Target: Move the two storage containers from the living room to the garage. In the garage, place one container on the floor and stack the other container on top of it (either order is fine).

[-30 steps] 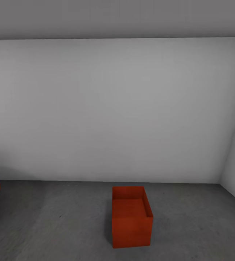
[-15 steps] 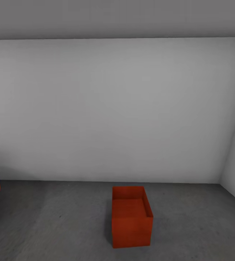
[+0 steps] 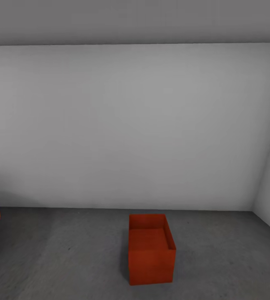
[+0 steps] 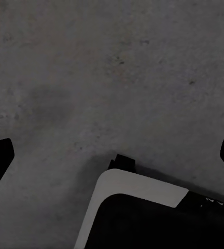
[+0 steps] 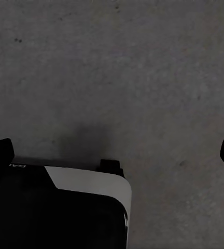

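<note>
Garage floor: storage container near wall.

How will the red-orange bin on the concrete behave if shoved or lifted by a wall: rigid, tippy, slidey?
The storage container has straight, smooth walls, so it probably stays rigid under a wall grasp. It sits flat on the floor and looks about as tall as wide, so a low push likely slides it, a high push might tip it. Open-top and seemingly empty: probably light.
</note>
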Motion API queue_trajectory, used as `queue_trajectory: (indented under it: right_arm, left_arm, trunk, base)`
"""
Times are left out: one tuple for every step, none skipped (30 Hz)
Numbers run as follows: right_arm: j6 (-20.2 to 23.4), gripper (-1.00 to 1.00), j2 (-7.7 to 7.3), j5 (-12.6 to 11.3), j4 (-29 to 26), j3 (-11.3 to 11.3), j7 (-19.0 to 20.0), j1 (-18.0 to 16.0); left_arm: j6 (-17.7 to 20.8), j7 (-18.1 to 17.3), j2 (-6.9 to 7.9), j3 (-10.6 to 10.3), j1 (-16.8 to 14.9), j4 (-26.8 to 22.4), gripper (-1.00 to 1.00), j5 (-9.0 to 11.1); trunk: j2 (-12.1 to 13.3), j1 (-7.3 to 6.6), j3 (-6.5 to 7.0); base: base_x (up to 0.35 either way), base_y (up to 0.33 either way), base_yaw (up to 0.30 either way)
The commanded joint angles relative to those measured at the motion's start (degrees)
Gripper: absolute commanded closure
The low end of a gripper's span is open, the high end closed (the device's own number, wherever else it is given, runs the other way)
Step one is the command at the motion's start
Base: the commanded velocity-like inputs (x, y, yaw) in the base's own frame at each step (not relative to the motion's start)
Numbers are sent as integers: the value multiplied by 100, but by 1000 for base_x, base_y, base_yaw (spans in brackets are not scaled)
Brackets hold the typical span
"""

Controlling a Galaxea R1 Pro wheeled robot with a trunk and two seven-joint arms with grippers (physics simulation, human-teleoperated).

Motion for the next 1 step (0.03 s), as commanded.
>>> queue_trajectory:
  right_arm:
    - [-32, -100, 1, -8, 18, 43, -9, -9]
  left_arm:
    - [-13, 14, 0, -49, -4, 1, -100, 46]
  trunk:
    - [-6, 1, -9]
  base:
    - [0, 0, 0]
